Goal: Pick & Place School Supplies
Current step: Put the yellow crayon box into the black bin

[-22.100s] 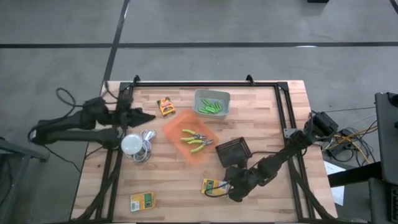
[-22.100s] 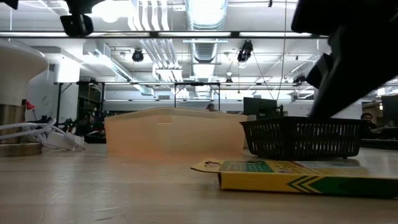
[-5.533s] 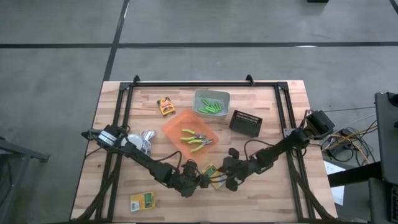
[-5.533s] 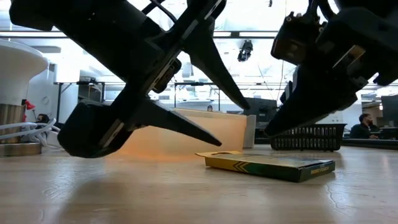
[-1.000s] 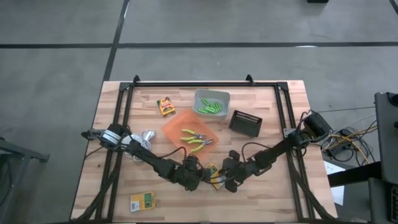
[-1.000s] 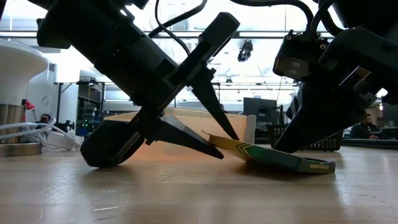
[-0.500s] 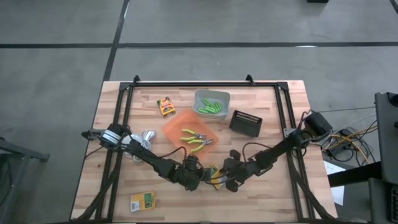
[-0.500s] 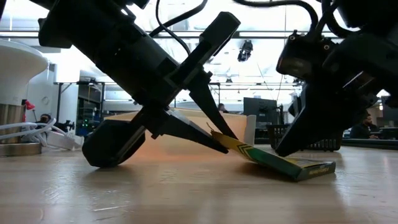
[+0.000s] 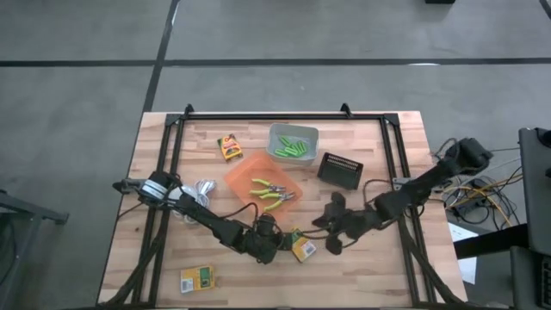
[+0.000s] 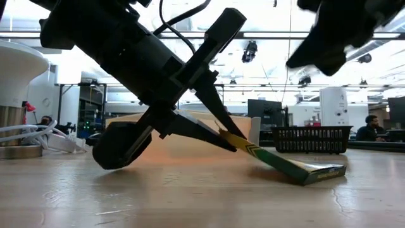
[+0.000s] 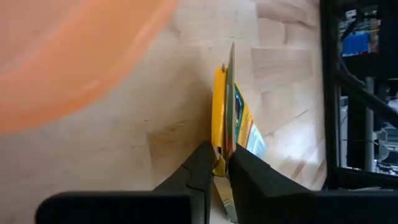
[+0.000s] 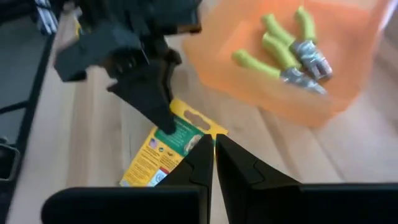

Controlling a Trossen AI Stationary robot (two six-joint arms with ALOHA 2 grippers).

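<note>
Cable and a white round thing (image 9: 183, 196) lie at the table's (image 9: 396, 275) nine o'clock side, beside the left arm's base. Toward seven o'clock lies a yellow-and-green box (image 9: 197, 279), alone. Near six o'clock the left gripper (image 9: 285, 243) pinches one edge of a second box (image 9: 302, 248), fingers (image 11: 200, 171) clamped on its hang-tab end; in the low view that box (image 10: 278, 161) stands tilted, far end on the wood. Above, near centre, the orange bin (image 9: 263, 188) holds green-handled pliers (image 9: 270, 193). At twelve o'clock sits a grey bin (image 9: 294, 143) of lime sticks (image 9: 292, 148). At four o'clock the right gripper (image 9: 331, 244), fingers pressed together and empty, hangs just beside the box.
</note>
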